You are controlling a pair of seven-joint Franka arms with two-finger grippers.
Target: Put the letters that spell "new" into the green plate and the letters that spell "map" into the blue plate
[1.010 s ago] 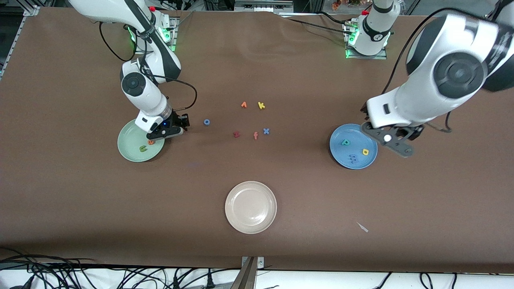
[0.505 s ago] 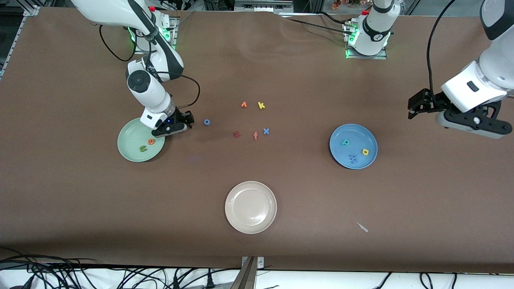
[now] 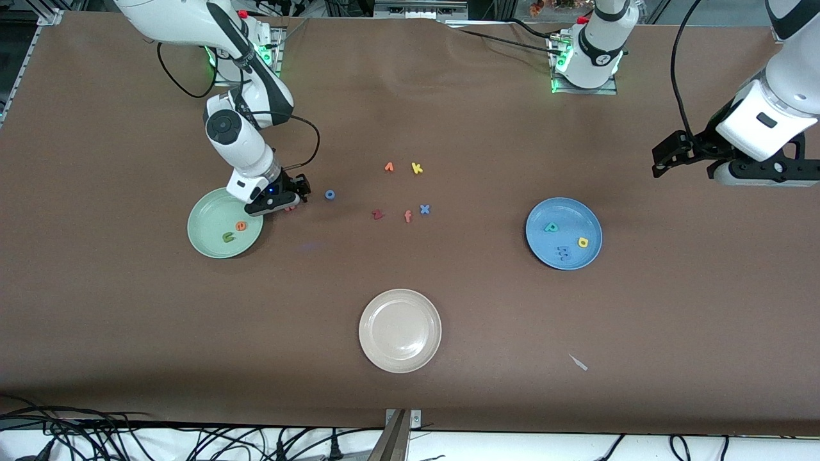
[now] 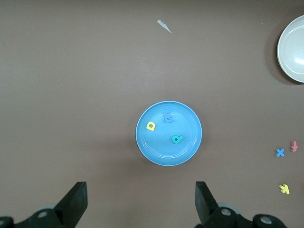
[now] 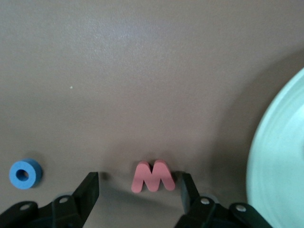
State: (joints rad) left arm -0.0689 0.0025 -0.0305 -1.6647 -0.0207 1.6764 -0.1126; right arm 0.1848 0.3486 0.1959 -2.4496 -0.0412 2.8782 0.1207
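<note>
The pink w [image 5: 153, 176] is almost wholly hidden under the right pincer [image 3: 286, 203] in the front view; only the right wrist view shows it plainly, lying on the bench [image 3: 448, 115] between the spread fingers, one finger [image 5: 186, 190] just beside or touching it, and just off the rim of the green plate [image 3: 204, 238]. In that plate lie the olive n [image 3: 228, 237] and the orange e [image 3: 241, 225]. The blue plate [image 3: 570, 257], toward the left arm's end of the bench, holds the teal p [image 3: 551, 227], the yellow a [image 3: 583, 242] and the blue m [image 3: 563, 252], which is hard to make out against the plate. The left pincer [image 4: 140, 202] is held spread high over the bench edge at that end. The cream plate [image 3: 400, 358] is seen nearest the front edge.
</note>
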